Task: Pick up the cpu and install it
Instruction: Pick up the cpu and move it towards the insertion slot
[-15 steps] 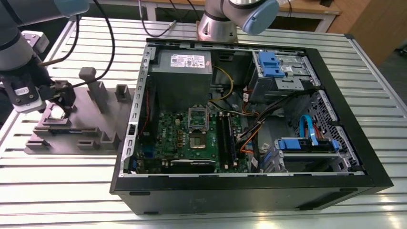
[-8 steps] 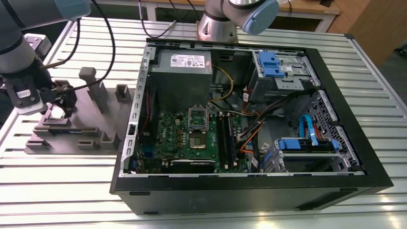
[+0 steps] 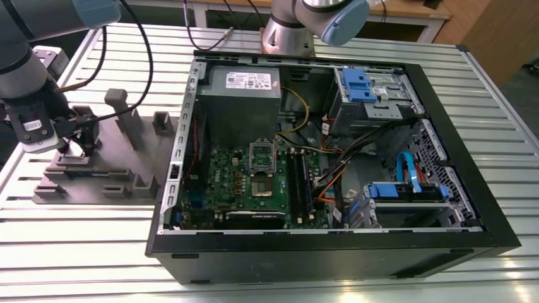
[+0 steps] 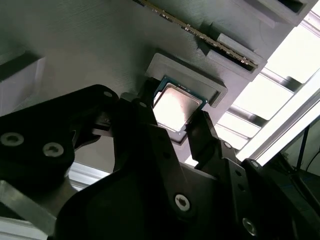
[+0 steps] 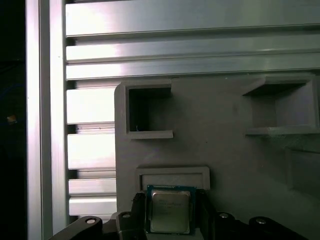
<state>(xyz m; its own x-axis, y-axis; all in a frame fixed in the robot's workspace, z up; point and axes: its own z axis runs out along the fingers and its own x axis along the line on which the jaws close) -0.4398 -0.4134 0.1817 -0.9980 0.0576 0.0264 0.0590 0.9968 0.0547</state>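
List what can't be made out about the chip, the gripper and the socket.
- Grip on the chip: in both wrist views the gripper flanks it, but contact cannot be told. The gripper's dark body covers the chip's near edge.
- Chip's seat in the grey holder: in the exterior view it is hidden behind the gripper.
- Socket in the computer case: in the exterior view it is too small to tell what is inside it.
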